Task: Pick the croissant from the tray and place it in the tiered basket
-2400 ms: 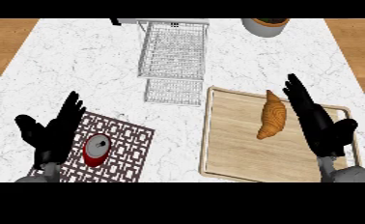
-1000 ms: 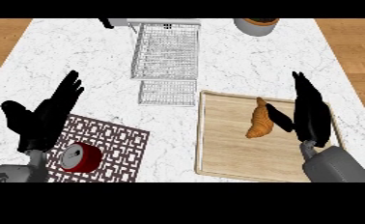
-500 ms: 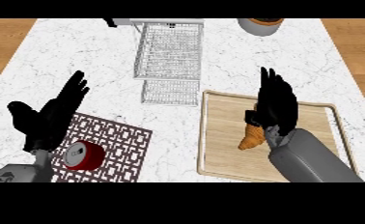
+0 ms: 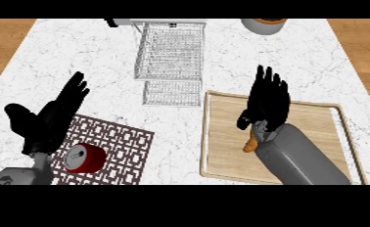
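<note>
A wooden tray [image 4: 225, 157] lies at the lower right of the marble counter. My right hand [image 4: 266, 101] hovers over it with fingers straight, covering most of the brown croissant [image 4: 250, 144]; only the croissant's lower tip shows beside my wrist. I cannot tell whether the hand touches it. The white wire tiered basket [image 4: 171, 57] stands at the back centre, with its lower shelf [image 4: 172, 94] jutting toward the tray. My left hand [image 4: 48, 119] rests open at the lower left, fingers up.
A red can [image 4: 84, 157] stands on a dark patterned mat [image 4: 115, 145] by my left hand. A grey pot with a brown rim [image 4: 264, 25] sits at the counter's back right. Wooden floor shows past both side edges.
My right hand moved left from the tray's right side and now sits over the croissant, hiding most of it. The left hand stayed open at the lower left.
</note>
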Tool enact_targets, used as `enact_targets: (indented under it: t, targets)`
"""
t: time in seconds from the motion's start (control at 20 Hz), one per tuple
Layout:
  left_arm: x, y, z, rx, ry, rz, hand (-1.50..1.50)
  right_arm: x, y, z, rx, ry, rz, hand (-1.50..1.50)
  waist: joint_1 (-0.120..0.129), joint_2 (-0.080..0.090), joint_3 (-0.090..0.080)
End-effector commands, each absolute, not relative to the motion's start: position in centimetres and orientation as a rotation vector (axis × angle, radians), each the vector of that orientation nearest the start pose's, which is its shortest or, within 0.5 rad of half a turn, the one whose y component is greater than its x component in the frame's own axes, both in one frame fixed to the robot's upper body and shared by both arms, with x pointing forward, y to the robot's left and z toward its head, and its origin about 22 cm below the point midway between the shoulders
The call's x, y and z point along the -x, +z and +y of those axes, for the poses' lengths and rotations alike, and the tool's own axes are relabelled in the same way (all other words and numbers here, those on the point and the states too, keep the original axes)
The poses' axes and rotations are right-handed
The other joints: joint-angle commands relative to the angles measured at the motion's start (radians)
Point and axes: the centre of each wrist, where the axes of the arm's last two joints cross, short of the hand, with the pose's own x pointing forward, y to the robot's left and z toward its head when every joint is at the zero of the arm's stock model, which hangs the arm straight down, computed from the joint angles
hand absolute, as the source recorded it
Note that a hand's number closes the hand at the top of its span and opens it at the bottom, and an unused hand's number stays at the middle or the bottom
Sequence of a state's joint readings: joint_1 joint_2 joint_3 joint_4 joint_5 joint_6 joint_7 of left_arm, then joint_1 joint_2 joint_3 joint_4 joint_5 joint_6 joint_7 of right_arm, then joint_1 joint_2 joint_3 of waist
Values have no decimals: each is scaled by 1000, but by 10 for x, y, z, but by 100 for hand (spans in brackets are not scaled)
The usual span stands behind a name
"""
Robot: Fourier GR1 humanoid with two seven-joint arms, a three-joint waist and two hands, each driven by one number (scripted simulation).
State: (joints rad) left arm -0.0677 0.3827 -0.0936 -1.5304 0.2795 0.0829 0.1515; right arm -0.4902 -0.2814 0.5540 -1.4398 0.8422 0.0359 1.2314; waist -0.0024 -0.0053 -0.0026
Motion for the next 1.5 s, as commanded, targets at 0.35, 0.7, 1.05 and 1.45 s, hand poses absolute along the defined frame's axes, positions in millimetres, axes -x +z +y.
enact_targets:
  t: [0.35,0.7,1.05,1.45]
  targets:
    - [-255,25,298,-104,-72,-1422,0,-284,31,-144,1340,677,-564,-150,-6,3,2]
    - [-263,50,296,-69,-97,-1418,0,-298,39,-163,1392,679,-551,-150,1,4,3]
    - [-251,29,294,-78,-86,-1423,0,-279,25,-169,1193,751,-470,150,-1,3,2]
    - [-256,39,296,-72,-85,-1424,0,-295,15,-159,1304,886,-450,150,5,5,2]
